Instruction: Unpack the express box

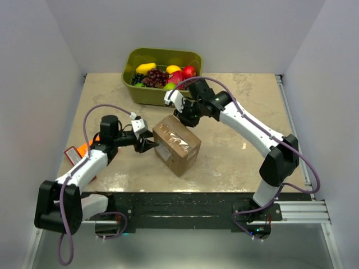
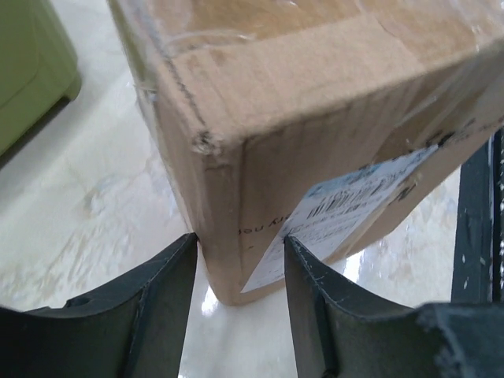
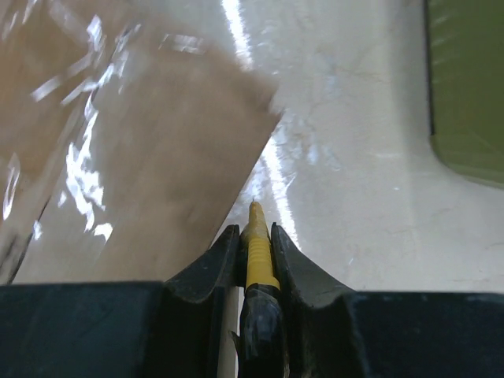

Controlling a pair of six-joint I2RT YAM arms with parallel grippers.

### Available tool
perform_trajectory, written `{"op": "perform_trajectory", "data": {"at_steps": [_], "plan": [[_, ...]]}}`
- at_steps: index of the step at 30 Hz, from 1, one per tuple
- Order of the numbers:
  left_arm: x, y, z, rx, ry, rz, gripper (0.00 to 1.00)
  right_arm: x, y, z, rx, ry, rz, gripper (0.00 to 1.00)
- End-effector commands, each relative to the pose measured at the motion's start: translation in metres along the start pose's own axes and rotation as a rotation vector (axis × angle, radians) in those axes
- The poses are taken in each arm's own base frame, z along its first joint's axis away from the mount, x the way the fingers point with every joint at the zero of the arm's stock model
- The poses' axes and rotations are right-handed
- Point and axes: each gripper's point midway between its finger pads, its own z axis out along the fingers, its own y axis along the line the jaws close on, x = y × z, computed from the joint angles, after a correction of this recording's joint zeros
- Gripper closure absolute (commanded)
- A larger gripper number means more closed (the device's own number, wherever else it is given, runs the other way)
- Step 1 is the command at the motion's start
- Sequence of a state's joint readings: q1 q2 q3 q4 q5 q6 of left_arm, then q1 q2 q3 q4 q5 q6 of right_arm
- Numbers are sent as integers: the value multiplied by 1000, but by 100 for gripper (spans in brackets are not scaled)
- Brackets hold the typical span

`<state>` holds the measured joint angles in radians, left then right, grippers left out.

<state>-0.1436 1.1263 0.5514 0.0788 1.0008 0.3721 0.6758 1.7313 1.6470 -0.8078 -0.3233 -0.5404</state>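
Observation:
The express box [image 1: 176,144], a brown carton with clear tape on top and a white label [image 2: 354,205] on one side, stands mid-table. My left gripper [image 1: 150,144] is at its left corner. In the left wrist view the fingertips [image 2: 181,260] show either side of the box's [image 2: 315,118] vertical corner edge, with the left gripper [image 2: 240,240] part open. My right gripper [image 1: 182,119] hovers at the box's far corner, shut on a thin yellow-tipped tool [image 3: 258,260] with a black handle. Its point sits just past the taped box edge [image 3: 118,157].
An olive-green bin [image 1: 140,92] holding fruit stands at the back, close behind the right gripper; its wall shows in both wrist views [image 2: 31,79] [image 3: 468,94]. A flat orange package [image 1: 84,148] lies at the left table edge under the left arm.

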Motion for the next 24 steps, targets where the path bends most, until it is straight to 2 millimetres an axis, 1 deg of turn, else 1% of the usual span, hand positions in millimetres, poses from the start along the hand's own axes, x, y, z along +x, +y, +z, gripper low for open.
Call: {"op": "perform_trajectory", "data": {"at_steps": [1,3,4,6,8,9,10,11,12,13,14,15,16,17,18,19,20,21,22,23,24], "plan": [[-70,-1,31,76,-136,124,49,-33,-38,-2,175,-75,65,100],[-79,-2,36,71,-151,117,49,-42,-42,-2,183,-95,70,100],[-81,-6,37,77,-156,98,49,-42,-43,5,175,-92,73,100],[-79,-5,36,54,-148,84,49,-49,-46,8,178,-106,78,100],[-72,-1,33,9,-112,55,49,-49,-52,16,190,-100,85,100],[-77,9,28,-64,-100,71,48,-53,-54,16,198,-108,85,100],[-66,11,22,-96,-41,69,48,-51,-59,20,207,-102,90,100],[-64,13,16,-126,-17,85,48,-51,-65,20,244,-92,91,100],[-68,14,6,-166,-7,129,46,-55,-72,16,269,-102,94,100],[-52,10,-2,-156,63,163,45,-58,-78,13,296,-114,99,100],[-46,5,-6,-143,92,204,45,-61,-83,10,315,-126,123,100],[-41,-3,-12,-122,112,256,44,-66,-93,0,340,-152,144,100],[-27,-9,-16,-91,163,297,44,-69,-99,-5,354,-173,163,100],[-22,-13,-18,-70,179,321,44,-72,-103,-14,368,-191,187,100],[-20,-21,-18,-15,178,405,44,-74,-112,-23,386,-212,199,100],[-11,-39,-17,67,199,421,45,-75,-114,-30,390,-222,206,100],[-8,-51,-16,130,197,457,45,-79,-118,-41,402,-244,216,100],[-7,-60,-12,197,184,496,46,-78,-125,-52,419,-259,229,100],[-2,-73,-7,263,188,501,47,-79,-130,-60,433,-270,239,100],[-1,-82,-2,315,178,514,48,-76,-138,-71,458,-281,257,100],[7,-94,8,397,179,553,50,-76,-142,-81,477,-292,261,100]]}}
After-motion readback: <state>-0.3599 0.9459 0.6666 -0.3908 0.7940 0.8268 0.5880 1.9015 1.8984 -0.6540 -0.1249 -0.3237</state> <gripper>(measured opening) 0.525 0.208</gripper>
